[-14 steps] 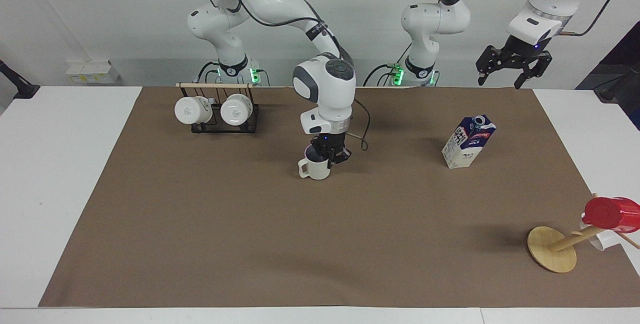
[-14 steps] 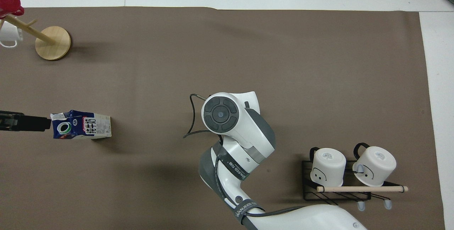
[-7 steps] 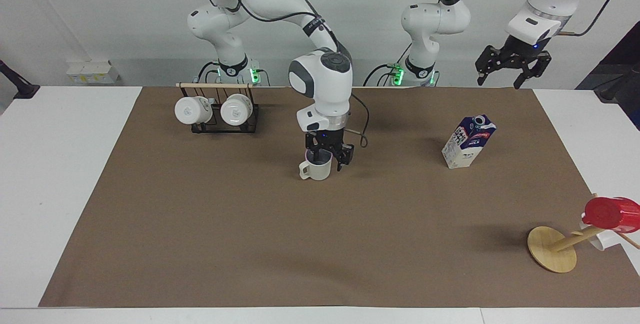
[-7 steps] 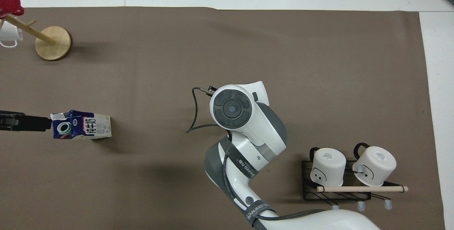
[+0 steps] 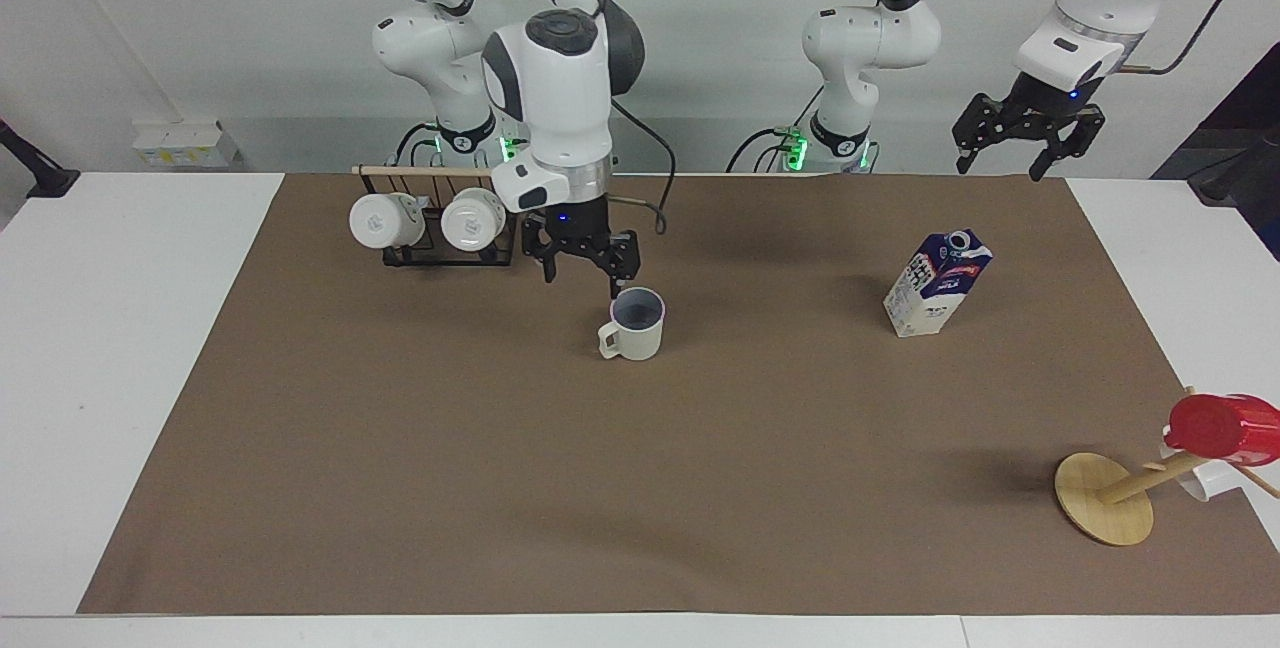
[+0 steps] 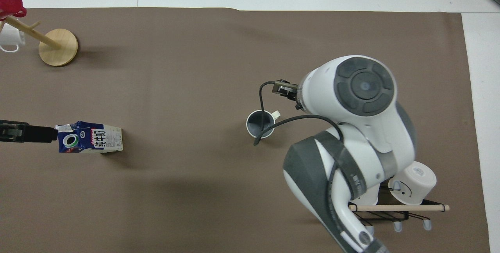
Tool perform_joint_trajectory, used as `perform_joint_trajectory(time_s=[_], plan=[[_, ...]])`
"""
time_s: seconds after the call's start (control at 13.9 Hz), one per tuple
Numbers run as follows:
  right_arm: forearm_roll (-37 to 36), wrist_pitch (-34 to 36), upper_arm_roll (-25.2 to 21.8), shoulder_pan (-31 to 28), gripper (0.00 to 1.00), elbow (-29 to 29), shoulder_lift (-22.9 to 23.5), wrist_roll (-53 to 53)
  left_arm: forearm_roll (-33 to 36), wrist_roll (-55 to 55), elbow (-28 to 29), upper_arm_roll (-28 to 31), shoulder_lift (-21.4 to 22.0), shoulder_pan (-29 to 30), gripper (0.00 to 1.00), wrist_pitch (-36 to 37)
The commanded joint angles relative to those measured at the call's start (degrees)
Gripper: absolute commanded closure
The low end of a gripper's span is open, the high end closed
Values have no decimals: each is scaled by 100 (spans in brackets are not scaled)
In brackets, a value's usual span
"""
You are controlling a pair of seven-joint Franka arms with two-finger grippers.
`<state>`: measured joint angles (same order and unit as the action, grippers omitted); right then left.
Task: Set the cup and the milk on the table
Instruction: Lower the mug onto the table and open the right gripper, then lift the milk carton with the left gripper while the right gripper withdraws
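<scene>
The cream-white cup (image 5: 636,326) stands upright on the brown sheet (image 5: 600,488) of the table (image 5: 120,348), handle toward the right arm's end; it also shows in the overhead view (image 6: 260,124). My right gripper (image 5: 582,273) is open and empty, raised over the sheet between the cup and the mug rack, clear of the cup. The milk (image 5: 936,286) stands upright on the sheet toward the left arm's end, and shows in the overhead view (image 6: 90,137). My left gripper (image 5: 1027,136) is open, empty and waits high over the sheet toward the left arm's end.
A black rack (image 5: 440,250) with two glossy white mugs (image 5: 470,220) stands nearer to the robots than the cup. A wooden stand (image 5: 1104,499) with a red cup (image 5: 1222,425) stands at the left arm's end, farther from the robots than the milk.
My right gripper opened and let go of the cup, then rose and moved toward the mug rack. The cup stays on the sheet. The left arm and milk have not moved.
</scene>
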<state>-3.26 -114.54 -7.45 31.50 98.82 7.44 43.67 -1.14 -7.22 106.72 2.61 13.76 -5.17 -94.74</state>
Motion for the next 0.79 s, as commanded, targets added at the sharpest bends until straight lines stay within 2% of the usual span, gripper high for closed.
perform_joint_trajectory(time_s=[0.0, 0.29, 0.72], plan=[[150, 500, 60, -424, 0, 146, -373, -909, 114, 10, 348, 29, 4, -28, 0, -236], [308, 1117, 51, -1197, 0, 234, -786, -1859, 114, 1, 998, 29, 4, -2, 0, -1298], [308, 1706, 42, -2366, 0, 436, -1226, -3265, 114, 1, 1860, 38, 13, 95, 0, -2223]])
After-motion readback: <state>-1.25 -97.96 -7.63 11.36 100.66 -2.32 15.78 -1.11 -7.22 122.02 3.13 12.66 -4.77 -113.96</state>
